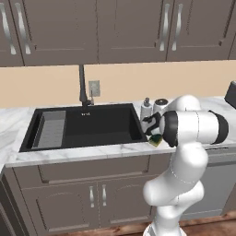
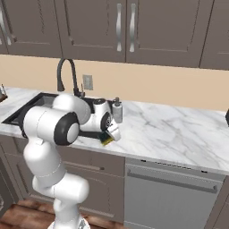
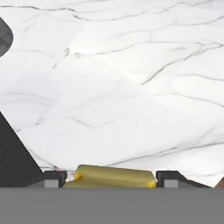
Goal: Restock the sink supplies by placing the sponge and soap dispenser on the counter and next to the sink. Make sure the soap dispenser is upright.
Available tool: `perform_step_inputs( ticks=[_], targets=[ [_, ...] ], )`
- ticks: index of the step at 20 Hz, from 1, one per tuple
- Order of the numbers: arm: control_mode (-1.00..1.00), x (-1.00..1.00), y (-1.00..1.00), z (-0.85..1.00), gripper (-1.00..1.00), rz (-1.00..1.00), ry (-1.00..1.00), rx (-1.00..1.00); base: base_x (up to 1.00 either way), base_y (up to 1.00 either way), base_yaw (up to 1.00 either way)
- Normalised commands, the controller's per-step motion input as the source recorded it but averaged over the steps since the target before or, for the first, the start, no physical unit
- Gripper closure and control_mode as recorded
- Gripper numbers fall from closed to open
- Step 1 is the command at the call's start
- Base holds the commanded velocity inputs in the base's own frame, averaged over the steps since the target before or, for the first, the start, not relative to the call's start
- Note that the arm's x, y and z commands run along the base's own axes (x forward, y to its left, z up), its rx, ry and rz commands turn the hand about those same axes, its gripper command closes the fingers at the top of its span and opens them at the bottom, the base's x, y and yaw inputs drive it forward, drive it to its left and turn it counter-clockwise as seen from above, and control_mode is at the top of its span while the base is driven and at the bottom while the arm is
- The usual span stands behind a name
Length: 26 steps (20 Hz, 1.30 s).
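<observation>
My gripper [image 3: 111, 179] is shut on the yellow sponge [image 3: 114, 176], whose block spans the gap between both fingertips [image 3: 54, 178]. It hangs low over the white marble counter [image 3: 131, 87], just right of the black sink [image 1: 92, 124]. From the base views the sponge [image 1: 156, 140] [image 2: 107, 139] sits near the counter's front edge, under the hand; I cannot tell whether it touches the slab. The pale soap dispenser [image 1: 146, 109] [image 2: 117, 110] stands upright on the counter behind the hand, beside the sink's right rim.
A tall dark faucet [image 1: 83, 87] rises behind the basin, and a grey ribbed tray [image 1: 50, 129] lies in its left part. A dark appliance [image 1: 231, 94] stands at the counter's far right. Open marble [image 2: 170, 129] stretches rightward above a dishwasher [image 2: 170, 192].
</observation>
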Motion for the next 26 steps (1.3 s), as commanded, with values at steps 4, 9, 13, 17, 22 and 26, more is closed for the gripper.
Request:
perform_step_inputs(
  ticks=[4,9,13,17,22,26],
  targets=[
    [-1.00,0.18,-0.21,0.00,-1.00,0.00,-0.03,0.07,0.00,0.00,0.00],
    [-1.00,0.15,-0.15,0.00,-1.00,0.00,-0.05,0.07,0.00,0.00,0.00],
    [-1.00,-0.09,-0.02,0.05,-1.00,0.00,-0.10,0.07,0.00,0.00,0.00],
    [-1.00,-0.57,0.03,0.26,-1.00,0.00,-0.13,0.04,0.00,0.00,0.00],
    [-1.00,-0.80,0.23,0.60,-1.00,-0.02,-0.11,0.00,0.00,0.00,0.00],
    [-1.00,-0.84,0.16,0.91,-1.00,-0.06,-0.07,0.00,0.00,0.00,0.00]
  ],
)
